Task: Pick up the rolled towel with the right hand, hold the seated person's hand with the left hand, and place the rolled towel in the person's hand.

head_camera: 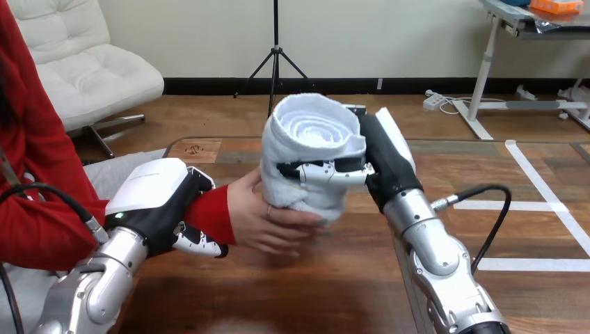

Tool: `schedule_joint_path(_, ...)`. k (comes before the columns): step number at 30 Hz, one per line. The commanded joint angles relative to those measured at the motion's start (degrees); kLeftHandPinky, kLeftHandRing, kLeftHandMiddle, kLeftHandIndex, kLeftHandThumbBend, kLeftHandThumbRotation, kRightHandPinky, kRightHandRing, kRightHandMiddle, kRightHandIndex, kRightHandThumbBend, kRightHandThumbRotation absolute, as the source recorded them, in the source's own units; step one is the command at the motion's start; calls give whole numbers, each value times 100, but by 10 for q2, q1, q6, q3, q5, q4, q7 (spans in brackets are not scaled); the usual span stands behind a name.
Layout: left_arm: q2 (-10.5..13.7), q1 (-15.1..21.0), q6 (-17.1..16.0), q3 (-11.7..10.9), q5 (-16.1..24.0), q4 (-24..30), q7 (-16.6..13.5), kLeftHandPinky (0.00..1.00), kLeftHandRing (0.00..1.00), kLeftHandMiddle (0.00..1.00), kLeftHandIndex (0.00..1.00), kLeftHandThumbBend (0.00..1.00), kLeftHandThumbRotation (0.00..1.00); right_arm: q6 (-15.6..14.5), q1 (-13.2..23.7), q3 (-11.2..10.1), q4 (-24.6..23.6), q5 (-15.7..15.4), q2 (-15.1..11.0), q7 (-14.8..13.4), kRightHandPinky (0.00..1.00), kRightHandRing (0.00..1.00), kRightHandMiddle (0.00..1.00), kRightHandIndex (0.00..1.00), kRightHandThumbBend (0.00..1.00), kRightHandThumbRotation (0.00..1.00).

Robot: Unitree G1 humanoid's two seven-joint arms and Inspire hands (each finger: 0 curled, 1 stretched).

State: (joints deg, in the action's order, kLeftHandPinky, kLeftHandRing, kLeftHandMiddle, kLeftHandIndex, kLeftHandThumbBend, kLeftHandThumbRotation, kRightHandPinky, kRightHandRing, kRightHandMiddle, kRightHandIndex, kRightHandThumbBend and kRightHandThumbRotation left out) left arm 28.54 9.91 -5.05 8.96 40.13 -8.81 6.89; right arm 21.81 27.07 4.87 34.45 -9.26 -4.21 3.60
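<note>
**Holding the rolled towel upright against the person's open hand**

Nearest, the robot's left arm is coming in from the near left over the wooden table (334,285). The left hand (156,202) is lying over the person's wrist (209,214), at the end of the red sleeve. Its black-and-white fingers (198,242) are curling round beneath the wrist, so it is clasping it.

Just right of that, the person's hand (268,219) is reaching toward the table's middle, palm open and fingers stretched to the right. The fingers are lying under the bottom end of the rolled towel (313,136) and seem to be touching it.

The white towel is standing on end above that palm, its spiral top facing up and toward the camera, raised off the table.

Farther and to the right, the right hand (386,163) is gripping the towel from its right side. Its fingers (327,172) are wrapping across the front of the roll and pressing into the cloth.
</note>
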Motion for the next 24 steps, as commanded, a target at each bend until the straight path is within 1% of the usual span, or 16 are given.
schedule_joint_path(1,-18,140,-14,-8,-14,38,-25,26,30,35,35,73,0,11,47,10,-109,11,15,9,29,35,40,41,78,0)
schedule_joint_path(13,-20,149,-22,-10,-14,29,-35,26,30,35,35,74,0,-1,34,18,-148,12,21,17,29,34,40,40,78,0)
schedule_joint_path(19,-19,154,-25,-11,-17,23,-37,26,30,35,35,74,0,-12,26,21,-173,11,22,20,28,33,39,40,78,0)
schedule_joint_path(24,-20,157,-26,-13,-18,19,-40,26,30,35,35,74,0,-16,20,23,-190,12,20,22,27,33,39,40,78,0)
